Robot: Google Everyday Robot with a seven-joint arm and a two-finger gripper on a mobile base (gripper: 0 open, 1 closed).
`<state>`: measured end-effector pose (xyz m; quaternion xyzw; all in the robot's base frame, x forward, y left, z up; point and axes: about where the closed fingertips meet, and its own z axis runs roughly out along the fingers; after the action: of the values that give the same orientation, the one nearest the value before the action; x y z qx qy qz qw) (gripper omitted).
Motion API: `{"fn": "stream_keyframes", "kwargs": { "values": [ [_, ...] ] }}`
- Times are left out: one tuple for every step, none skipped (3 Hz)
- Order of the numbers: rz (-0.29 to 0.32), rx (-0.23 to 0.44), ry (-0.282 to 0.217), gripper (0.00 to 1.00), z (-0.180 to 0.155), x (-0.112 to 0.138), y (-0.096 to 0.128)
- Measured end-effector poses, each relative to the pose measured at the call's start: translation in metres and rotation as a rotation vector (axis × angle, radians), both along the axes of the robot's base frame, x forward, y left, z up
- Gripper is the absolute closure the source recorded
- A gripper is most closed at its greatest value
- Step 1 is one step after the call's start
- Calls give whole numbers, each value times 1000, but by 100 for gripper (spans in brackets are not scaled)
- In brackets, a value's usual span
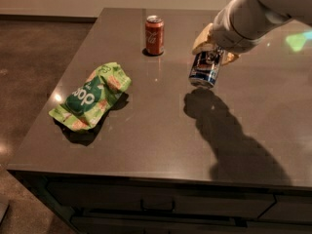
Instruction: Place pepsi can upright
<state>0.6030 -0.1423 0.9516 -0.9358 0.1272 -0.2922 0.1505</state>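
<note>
The pepsi can (205, 70), dark blue with silver ends, hangs a little above the grey table (156, 130) right of centre, tilted slightly, its lower end near the tabletop. My gripper (213, 50) reaches in from the upper right and is shut on the can's upper part. The arm's shadow falls on the table just below the can.
A red cola can (154, 34) stands upright at the back of the table, left of my gripper. A crumpled green chip bag (91, 96) lies on the left side. The table's front edge runs along the bottom, with drawers under it.
</note>
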Motion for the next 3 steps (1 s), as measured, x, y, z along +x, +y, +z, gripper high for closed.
{"fn": "stream_keyframes", "kwargs": {
  "values": [
    [124,-53,-121,100,-6,14,6],
    [225,-112,-276,100,-27,20,11],
    [248,-137,-395,100,-35,28,16]
  ]
}}
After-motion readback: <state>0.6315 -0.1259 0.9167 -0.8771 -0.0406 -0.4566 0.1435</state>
